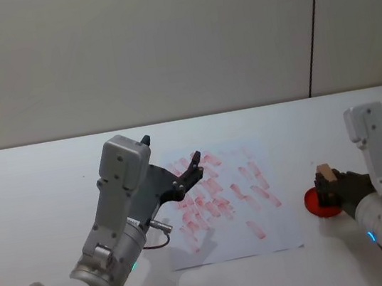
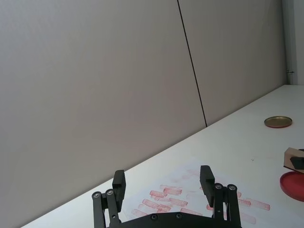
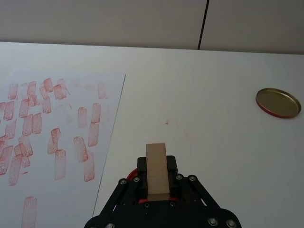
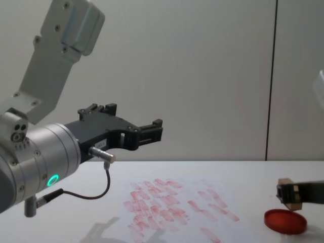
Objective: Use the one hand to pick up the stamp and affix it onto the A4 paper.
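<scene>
1. Right gripper [image 1: 327,187]: jaws clamped on the stamp [image 1: 326,174], 1 pad on each long side. Right wrist view shows the tan block upright between the jaws, top face clear of the pads. Stamp sits just above or on the red ink pad [image 4: 285,221] at the near right of the table; chest view suggests a small gap, but contact can't be confirmed.

2. Step in hand, as judged: setting the stamp down on the red ink pad, let go next. Rec.: lower straight down onto the pad w/o any sideways travel, keep the block vertical, then open the jaws.

3. Right arm pose: forearm low, reaching fwd, wrist bent so the jaws point across the table.

4. Left gripper [image 2: 163,180]: jaws apart, holding nothing, raised well above the paper's left half, pointing fwd. Arm idle.

5. Farther back right: gold lid [image 3: 278,102] lies flat on the table, well apart from the pad.
</scene>
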Robot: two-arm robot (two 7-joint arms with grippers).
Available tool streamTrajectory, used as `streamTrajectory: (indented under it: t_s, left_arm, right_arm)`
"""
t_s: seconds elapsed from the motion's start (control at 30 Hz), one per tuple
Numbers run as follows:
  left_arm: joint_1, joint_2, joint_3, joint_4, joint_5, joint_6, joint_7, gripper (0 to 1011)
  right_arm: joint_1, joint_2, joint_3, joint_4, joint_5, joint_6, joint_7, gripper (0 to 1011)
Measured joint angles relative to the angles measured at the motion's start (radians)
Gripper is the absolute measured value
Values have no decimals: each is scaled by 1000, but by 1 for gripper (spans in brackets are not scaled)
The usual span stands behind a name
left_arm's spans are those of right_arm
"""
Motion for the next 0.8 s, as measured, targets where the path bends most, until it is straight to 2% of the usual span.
streamTrajectory:
  t_s: [0.4,0.5,0.53,0.57,0.67,0.8]
  left_arm:
    - [0,0,0,0,0,0,0,993]
    - [0,0,0,0,0,0,0,993]
    - [0,0,0,0,0,0,0,993]
    - [0,0,0,0,0,0,0,993]
    - [0,0,0,0,0,0,0,993]
    - [0,0,0,0,0,0,0,993]
  right_arm:
    - [11,-5,9,39,26,-1,32,220]
    - [12,-6,10,43,31,-1,39,276]
    - [12,-7,10,44,32,-1,40,333]
    - [12,-7,11,46,33,-1,43,333]
    - [13,-8,12,46,35,0,47,461]
    - [12,-9,12,43,36,0,49,584]
